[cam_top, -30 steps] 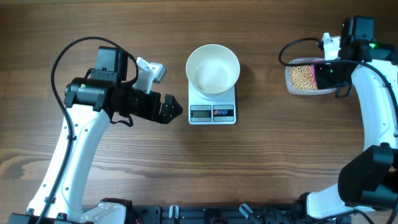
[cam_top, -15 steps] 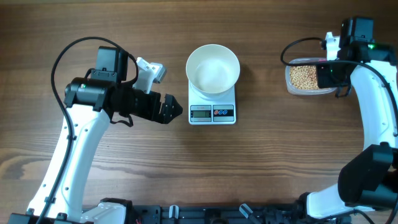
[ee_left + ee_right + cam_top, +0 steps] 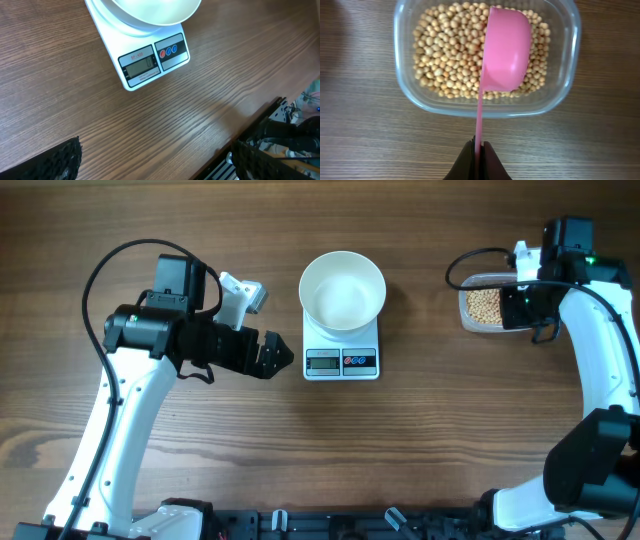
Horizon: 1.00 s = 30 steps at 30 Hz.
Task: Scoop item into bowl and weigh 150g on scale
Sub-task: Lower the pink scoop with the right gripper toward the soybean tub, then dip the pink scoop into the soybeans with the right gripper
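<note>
The white bowl (image 3: 343, 290) stands on the white scale (image 3: 341, 348) at the table's middle, and nothing shows inside it. The left wrist view shows the bowl's rim (image 3: 150, 12) and the scale's display (image 3: 141, 66). My left gripper (image 3: 275, 357) hovers just left of the scale, open and holding nothing. At the far right, my right gripper (image 3: 478, 150) is shut on the thin handle of a pink scoop (image 3: 505, 50). The scoop's cup lies over the tan beans (image 3: 447, 55) in the tub's right half, turned so its inside is hidden.
The beans sit in a clear rectangular plastic tub (image 3: 405, 87), seen from overhead at the right edge (image 3: 466, 316), partly under my right wrist. A black cable (image 3: 465, 260) loops beside it. The table's front edge with a dark rail (image 3: 260, 130) runs below the left gripper.
My right wrist has shifted slightly left over the tub, and the pink scoop no longer shows from overhead. The left arm, bowl and scale have not moved.
</note>
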{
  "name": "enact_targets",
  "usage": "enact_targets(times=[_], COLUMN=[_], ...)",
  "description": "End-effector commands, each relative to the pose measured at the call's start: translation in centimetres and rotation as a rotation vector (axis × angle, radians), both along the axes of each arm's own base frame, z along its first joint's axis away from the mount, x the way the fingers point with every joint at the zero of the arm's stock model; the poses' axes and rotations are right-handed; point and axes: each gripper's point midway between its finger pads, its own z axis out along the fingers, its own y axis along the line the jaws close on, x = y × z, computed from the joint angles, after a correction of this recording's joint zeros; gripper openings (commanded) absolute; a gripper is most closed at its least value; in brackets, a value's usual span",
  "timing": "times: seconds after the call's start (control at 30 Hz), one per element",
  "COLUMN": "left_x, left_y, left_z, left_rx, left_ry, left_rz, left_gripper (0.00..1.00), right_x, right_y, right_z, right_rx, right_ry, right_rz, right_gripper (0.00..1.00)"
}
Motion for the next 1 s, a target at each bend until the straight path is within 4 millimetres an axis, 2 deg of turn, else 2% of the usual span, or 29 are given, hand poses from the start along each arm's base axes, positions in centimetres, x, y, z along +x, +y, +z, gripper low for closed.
enact_targets(times=[0.0,0.37,0.47,0.67,0.83,0.97], left_x=[-0.4,-0.4,-0.4,-0.4,-0.4,-0.4], left_y=[-0.4,-0.4,-0.4,-0.4,-0.4,-0.4], left_z=[0.3,0.3,0.3,0.3,0.3,0.3], left_rx=[-0.022,-0.022,-0.022,-0.022,-0.022,-0.022], left_ry=[0.0,0.0,0.0,0.0,0.0,0.0], left_rz=[-0.01,-0.01,-0.01,-0.01,-0.01,-0.01], left_gripper=[1.0,1.0,1.0,1.0,1.0,1.0], right_x=[-0.1,-0.2,-0.2,-0.5,-0.4,-0.6], right_y=[1.5,2.9,3.2,2.7,4.0,4.1], right_z=[-0.8,-2.0,-1.6,-1.5,-0.9,-0.9], right_rx=[0.098,0.297,0.374,0.401,0.504,0.508], right_ry=[0.011,0.039,0.025,0.028,0.016,0.024], right_rz=[0.016,-0.018,-0.026,-0.049,-0.042,-0.045], right_gripper=[0.04,0.04,0.04,0.04,0.04,0.04])
